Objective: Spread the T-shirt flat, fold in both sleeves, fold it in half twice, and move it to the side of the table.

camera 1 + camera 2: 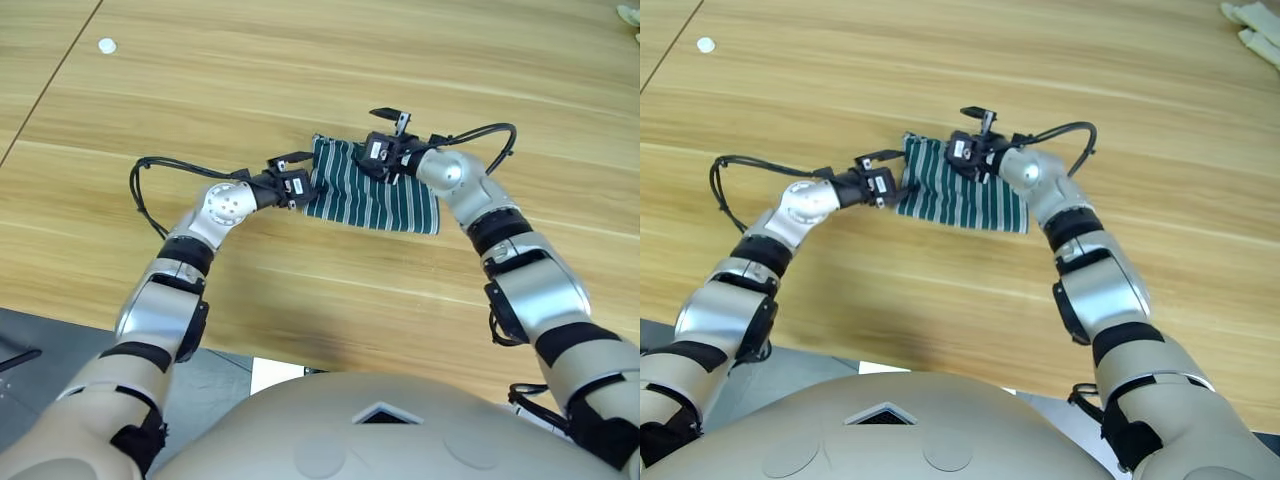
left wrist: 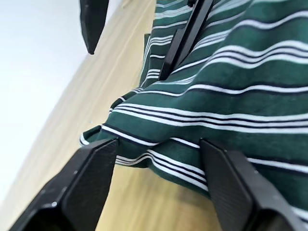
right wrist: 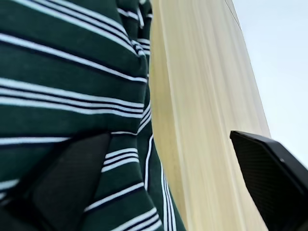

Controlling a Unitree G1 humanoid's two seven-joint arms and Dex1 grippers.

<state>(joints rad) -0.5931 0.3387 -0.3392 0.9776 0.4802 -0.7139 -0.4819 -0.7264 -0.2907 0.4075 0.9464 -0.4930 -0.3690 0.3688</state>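
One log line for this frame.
T-shirt folded, on table | left gripper open, left edge | right gripper open, far edge

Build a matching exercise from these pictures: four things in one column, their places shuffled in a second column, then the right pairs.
Things
1. T-shirt
2. left gripper
3. right gripper
4. white round spot

Places
A. at the striped cloth's left edge, jaws open
B. far left on the table, away from both arms
C. folded small, lying between the two grippers
D. over the cloth's far edge, jaws open

Pairs: 1-C, 2-A, 3-D, 4-B
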